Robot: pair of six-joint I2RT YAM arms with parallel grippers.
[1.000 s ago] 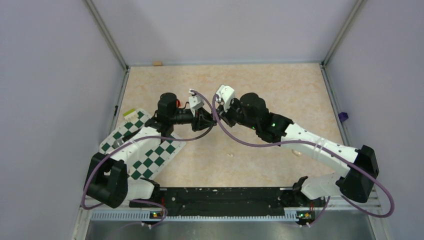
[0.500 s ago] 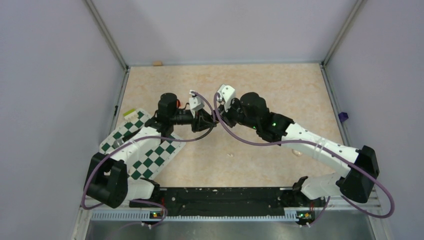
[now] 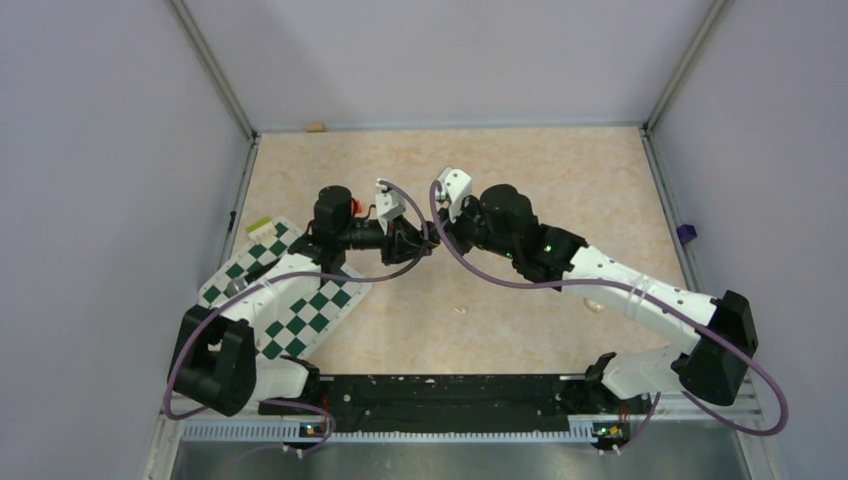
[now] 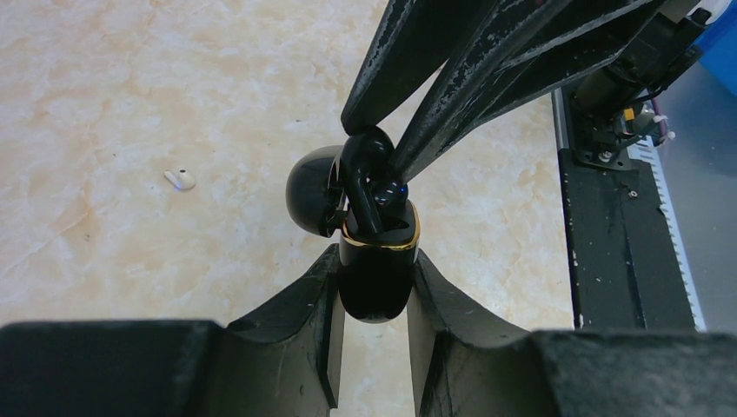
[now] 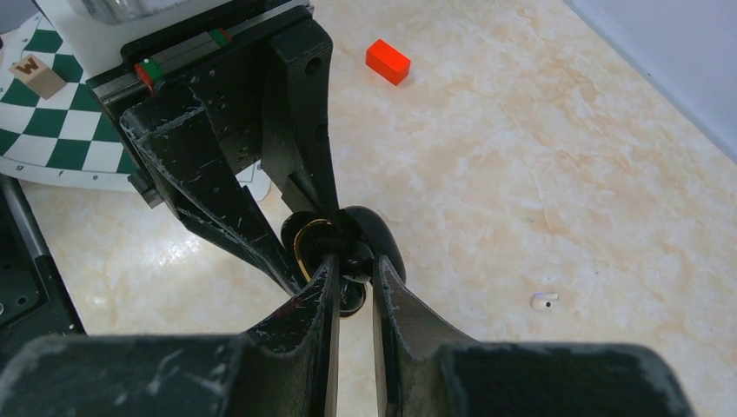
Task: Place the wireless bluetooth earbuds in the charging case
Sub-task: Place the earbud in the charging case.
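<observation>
The charging case here is glossy black with a gold rim, and its lid hangs open to the left. My left gripper is shut on the case body and holds it above the table. A black earbud sits at the case mouth, pinched by my right gripper, which is shut on it. In the right wrist view the earbud touches the gold rim of the case. From above, the left gripper and right gripper meet tip to tip and hide both pieces.
A small red block lies on the table beyond the left arm. The chequered mat lies at the left with a wooden letter block on it. A white earbud and another white object lie on the marble table.
Hardly anything: both grippers stay pressed together at the same spot, and only the right arm's purple cable hangs slightly differently.
</observation>
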